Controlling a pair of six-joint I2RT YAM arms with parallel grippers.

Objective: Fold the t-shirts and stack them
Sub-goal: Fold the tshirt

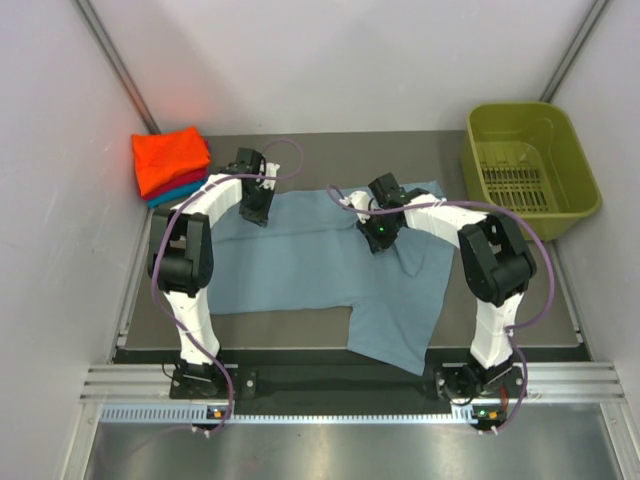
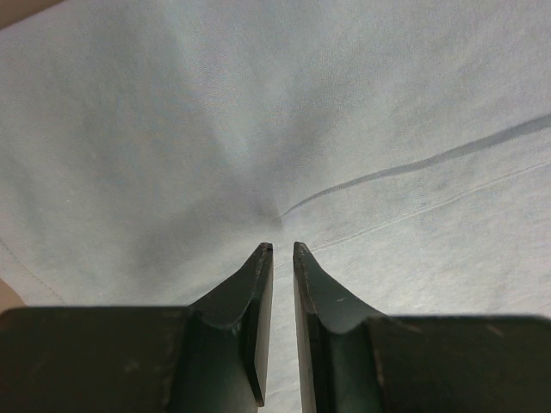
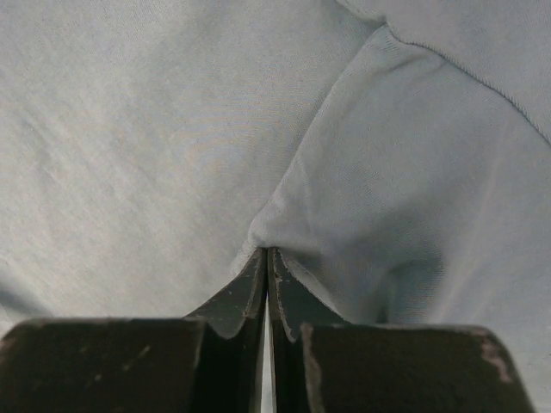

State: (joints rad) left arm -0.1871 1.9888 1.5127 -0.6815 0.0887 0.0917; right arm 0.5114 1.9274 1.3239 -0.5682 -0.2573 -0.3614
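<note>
- At far left on the surface point(image 1: 330, 150), the folded t-shirts point(image 1: 170, 162), stacked: orange over red and teal.
- Nearly closed, the left fingers point(image 2: 265, 262), holding nothing, just above the far-left part of the grey-blue shirt point(image 1: 300, 265), spread mid-surface.
- Pressed fully together, the right fingers point(image 3: 258, 275), gripping a raised fold of it toward its right.

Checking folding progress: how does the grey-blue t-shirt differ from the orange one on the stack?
The grey-blue t-shirt lies spread out, unfolded; the orange t-shirt is folded compact. The grey-blue one rests on the table itself; the orange one tops a stack at the far left corner. Both are soft cloth.
</note>
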